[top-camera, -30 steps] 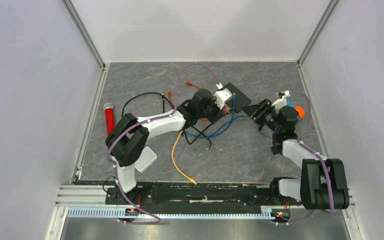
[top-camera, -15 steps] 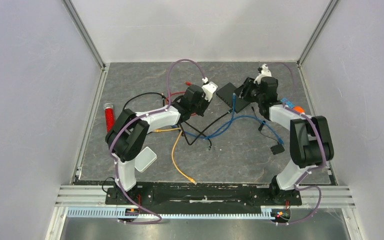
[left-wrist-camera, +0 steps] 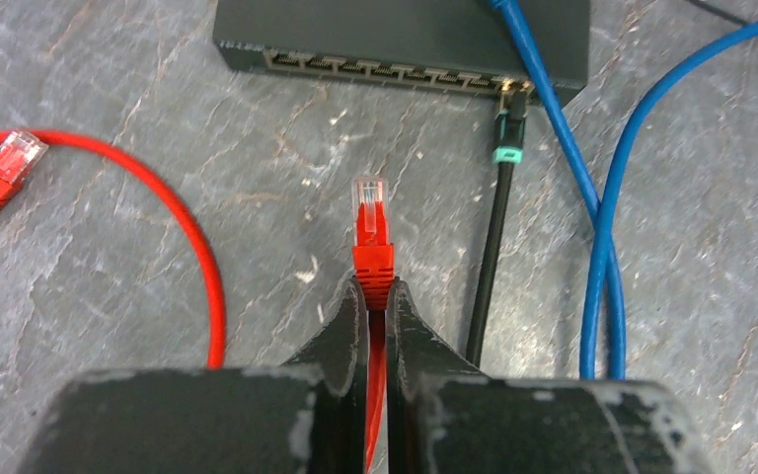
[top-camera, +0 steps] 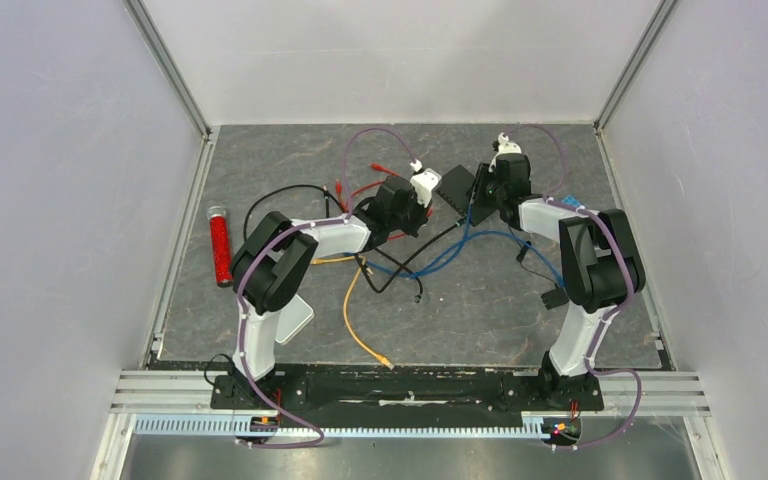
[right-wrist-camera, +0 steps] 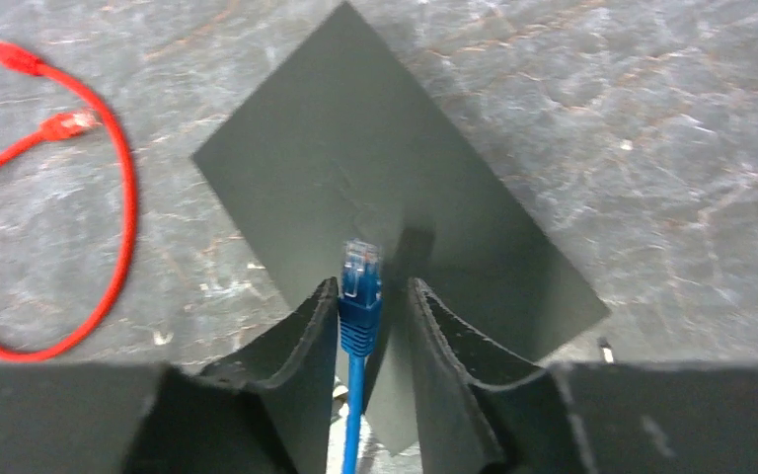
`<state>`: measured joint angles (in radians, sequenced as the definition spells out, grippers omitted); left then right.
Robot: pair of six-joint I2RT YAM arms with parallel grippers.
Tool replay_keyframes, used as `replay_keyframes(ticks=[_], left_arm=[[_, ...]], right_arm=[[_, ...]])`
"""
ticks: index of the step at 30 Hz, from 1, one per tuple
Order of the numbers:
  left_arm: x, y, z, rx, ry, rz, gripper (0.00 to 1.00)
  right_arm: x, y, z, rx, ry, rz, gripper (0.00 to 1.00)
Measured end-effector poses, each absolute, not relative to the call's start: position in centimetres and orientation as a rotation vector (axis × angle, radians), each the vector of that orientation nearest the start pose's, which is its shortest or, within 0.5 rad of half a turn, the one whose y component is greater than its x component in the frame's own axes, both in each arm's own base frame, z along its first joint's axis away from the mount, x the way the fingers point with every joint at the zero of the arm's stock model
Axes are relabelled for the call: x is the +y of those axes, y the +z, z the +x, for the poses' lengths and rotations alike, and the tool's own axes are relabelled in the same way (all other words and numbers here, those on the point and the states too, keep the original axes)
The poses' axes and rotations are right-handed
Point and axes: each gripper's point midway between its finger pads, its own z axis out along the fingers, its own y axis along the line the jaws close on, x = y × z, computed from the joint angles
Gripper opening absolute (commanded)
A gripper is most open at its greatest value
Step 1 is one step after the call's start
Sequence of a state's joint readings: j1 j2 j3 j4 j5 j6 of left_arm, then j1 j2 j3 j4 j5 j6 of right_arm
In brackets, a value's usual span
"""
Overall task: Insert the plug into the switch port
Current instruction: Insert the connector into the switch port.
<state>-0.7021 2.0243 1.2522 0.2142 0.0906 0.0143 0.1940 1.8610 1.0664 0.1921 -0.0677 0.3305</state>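
Two plugs sit in the grippers. The red plug (left-wrist-camera: 371, 222) sticks out of the tip of the left gripper (left-wrist-camera: 375, 296), whose fingers are squeezed tight on its back end. Its clear end points at the row of ports (left-wrist-camera: 385, 67) on the front of the switch (left-wrist-camera: 405, 30), near but not touching. A black cable (left-wrist-camera: 493, 247) goes into the right end of that row. The blue plug (right-wrist-camera: 361, 286) stands between the fingers of the right gripper (right-wrist-camera: 373, 296), over the switch top. It leans on one finger; the other finger stands apart.
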Motion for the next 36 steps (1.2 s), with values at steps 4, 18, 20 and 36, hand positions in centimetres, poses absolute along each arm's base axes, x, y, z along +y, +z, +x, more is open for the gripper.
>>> replay_keyframes(ticks=[4,18,20,36], left_arm=[[-37.7,6.0,40.6,1.974,-0.527,0.821,0.02],[-42.5,5.9,41.1,2.005,-0.560,0.872,0.02],[-42.6,5.7,41.3,2.033,-0.554,0.863,0.02],[-41.6,2.4,40.9,2.197,-0.523,0.746,0.02]], right_arm=[[10.3,5.5,47.5,2.214,0.260,0.151,0.28],[5.2,4.7,41.2,2.336,0.070,0.227,0.59],[4.9,4.7,41.1,2.348,0.103,0.226,0.64],[8.1,10.6,53.1,2.138,0.527,-0.107,0.66]])
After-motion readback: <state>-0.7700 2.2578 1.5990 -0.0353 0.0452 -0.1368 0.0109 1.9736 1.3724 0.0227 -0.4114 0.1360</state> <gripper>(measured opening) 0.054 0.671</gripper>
